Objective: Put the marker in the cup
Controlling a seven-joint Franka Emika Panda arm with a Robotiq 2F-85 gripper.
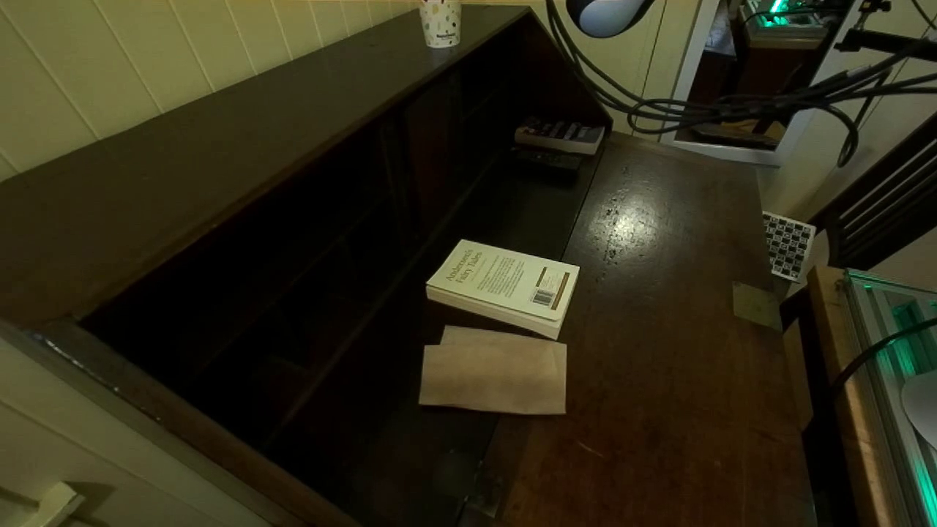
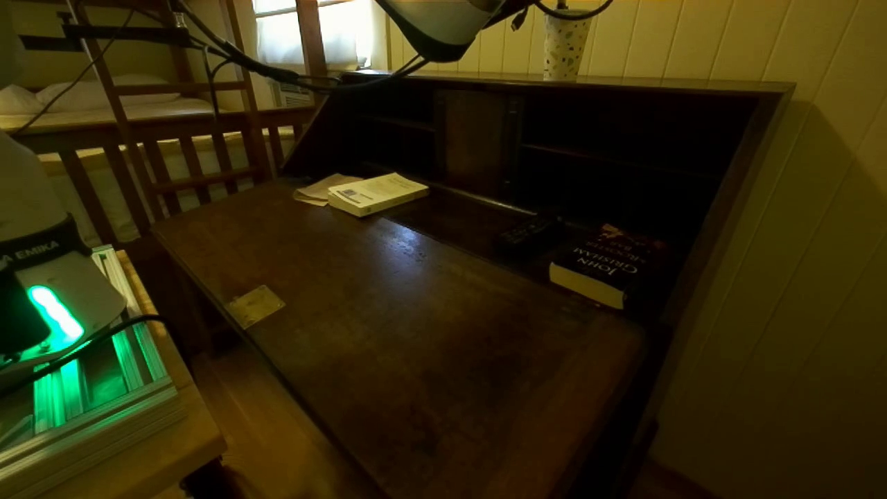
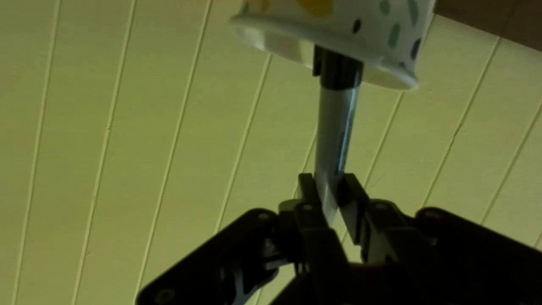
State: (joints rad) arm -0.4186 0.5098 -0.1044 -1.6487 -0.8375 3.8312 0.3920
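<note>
marker [image 3: 335, 129]: one, partly inside one cup [image 3: 341, 27].

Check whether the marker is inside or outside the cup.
Partly in: in the wrist view, the marker has its black end reaching behind the near rim of the cup, its pale barrel outside, between the jaws.

A glossy marker [image 3: 335, 120] shows at six o'clock from a smooth, paper-looking cup [image 3: 351, 27] in the wrist view; the wooden desk [image 1: 659, 351] gleams.

Pale arm [image 2: 24, 194]; dark band [image 2: 36, 251] lettered EMIKA; green light [image 2: 55, 317]; black, round-jointed gripper [image 3: 330, 186]; black cables [image 1: 684, 113]
</note>
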